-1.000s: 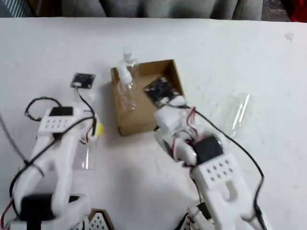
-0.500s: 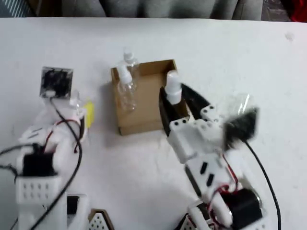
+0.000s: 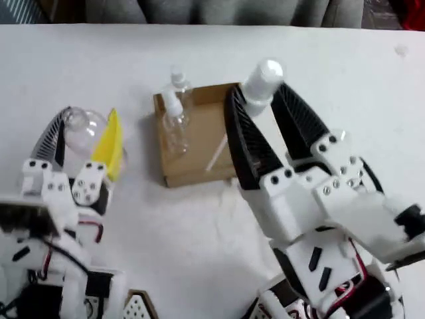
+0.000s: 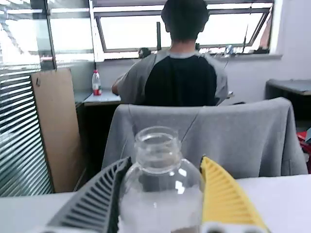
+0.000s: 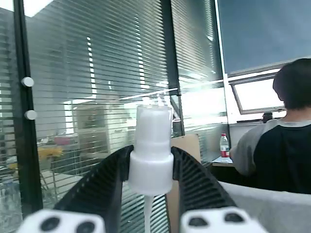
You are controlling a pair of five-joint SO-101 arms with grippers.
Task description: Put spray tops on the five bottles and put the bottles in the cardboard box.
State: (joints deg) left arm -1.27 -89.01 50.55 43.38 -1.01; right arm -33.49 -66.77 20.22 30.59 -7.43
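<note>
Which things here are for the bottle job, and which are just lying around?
For the job: open bottle in left tool; spray top in right tool; cardboard box; capped bottle in it.
Just around: gray chair; leaning cardboard sheet; small bottle on far desk.

The high camera is looking steeply down on the white table (image 3: 192, 232). Close behind grey-and-yellow fingers (image 4: 92, 206) and black fingers (image 5: 99, 191), both wrist cameras are facing level, with the same leaning brown cardboard panel (image 4: 56, 126) in view.
</note>
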